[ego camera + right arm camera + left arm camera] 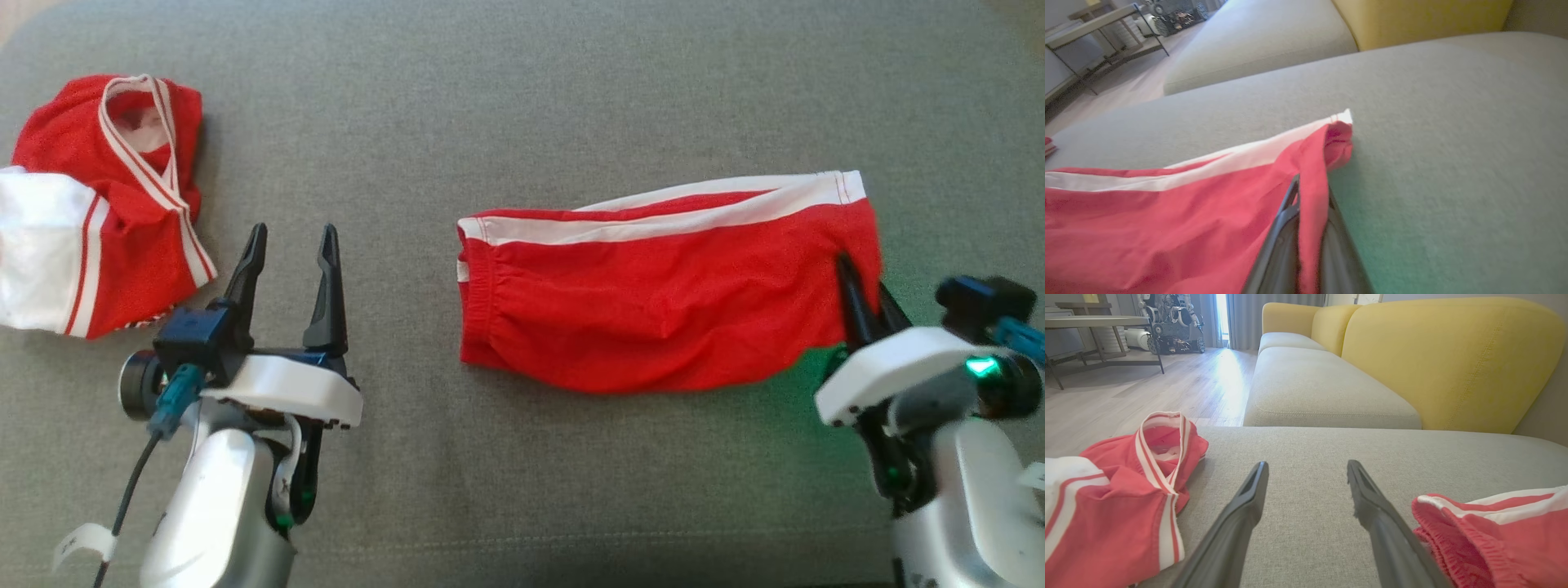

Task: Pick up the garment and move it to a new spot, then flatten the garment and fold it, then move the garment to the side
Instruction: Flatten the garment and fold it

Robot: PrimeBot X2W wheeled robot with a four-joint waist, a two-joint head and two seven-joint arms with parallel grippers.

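Fabric at the right edge of the garment is sitting pinched in my right end effector, likely for tugging it flat on the grey cushion; my left end effector is hovering spread near the crumpled jersey.

Crumpled red-and-white jersey on grey sofa
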